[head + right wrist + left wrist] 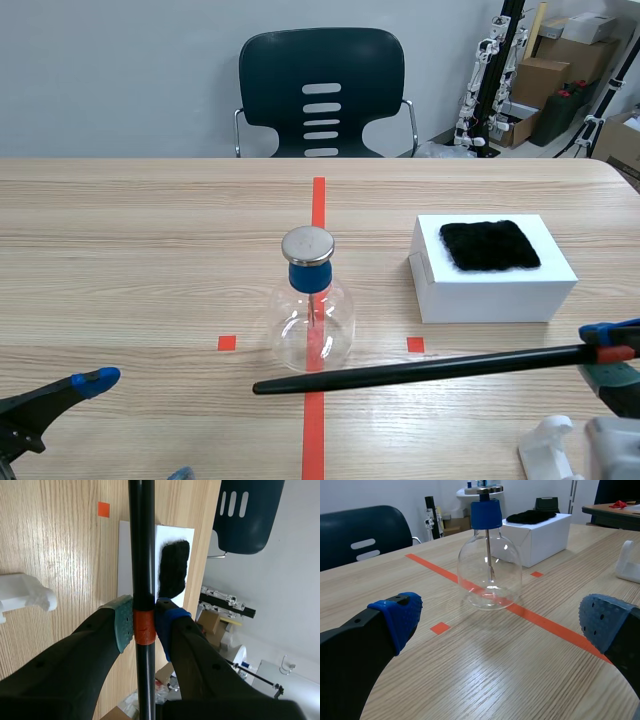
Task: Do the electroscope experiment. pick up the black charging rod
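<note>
The black charging rod [420, 370] hangs level well above the table in front of the glass electroscope flask [311, 315]. My right gripper [612, 347] is shut on the rod at its red band, at the table's right edge. In the right wrist view the rod [142, 550] runs straight out between the two pads [123, 623]. My left gripper [90, 384] is open at the near left. In the left wrist view the flask [489, 565], with a blue stopper and metal cap, stands ahead between my open fingers.
A white box [490, 270] topped with a black fur patch [490, 245] sits right of the flask. A white plastic stand [560, 445] lies at the near right corner. A dark chair [322, 92] stands beyond the far table edge.
</note>
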